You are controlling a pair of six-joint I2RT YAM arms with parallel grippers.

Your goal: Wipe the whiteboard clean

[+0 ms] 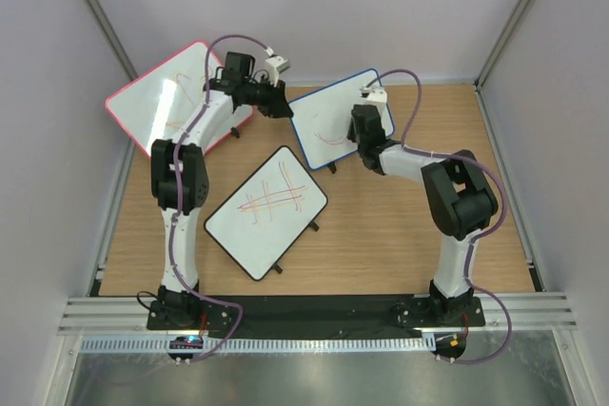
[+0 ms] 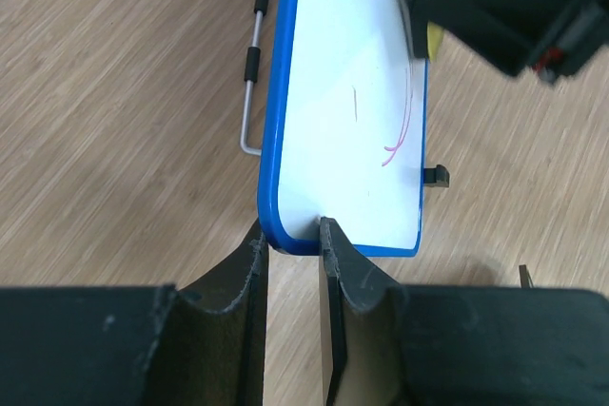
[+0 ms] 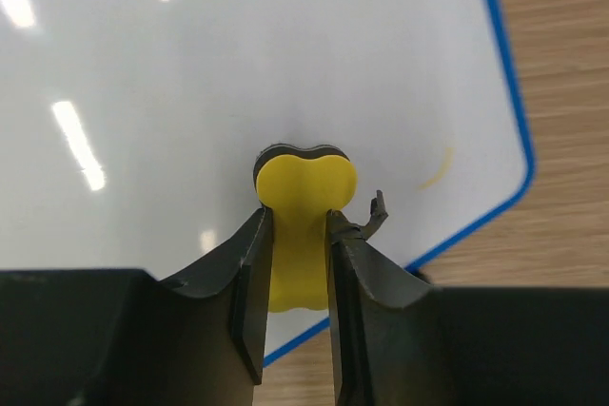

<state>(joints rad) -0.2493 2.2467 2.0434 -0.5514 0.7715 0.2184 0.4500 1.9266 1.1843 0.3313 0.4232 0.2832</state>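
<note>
Jaws first: my right gripper [image 3: 297,230] is clamped on a yellow peanut-shaped eraser [image 3: 304,183] with a dark felt base, set against the glossy whiteboard [image 2: 352,64]. My left gripper [image 2: 293,246] has its fingers narrowly parted at the board's rounded blue corner (whether they bite it, I cannot tell). The board sits far-centre on the wood-grain table [image 1: 381,225], and thin pink strokes [image 2: 404,130] show on it. Its far end is in view.

Left arm [image 1: 181,235] and right arm [image 1: 455,199]: white tube links, chunky black joint housings, purple cables [image 1: 238,38] looping alongside, black wedge-shaped fingers [image 3: 243,282].
</note>
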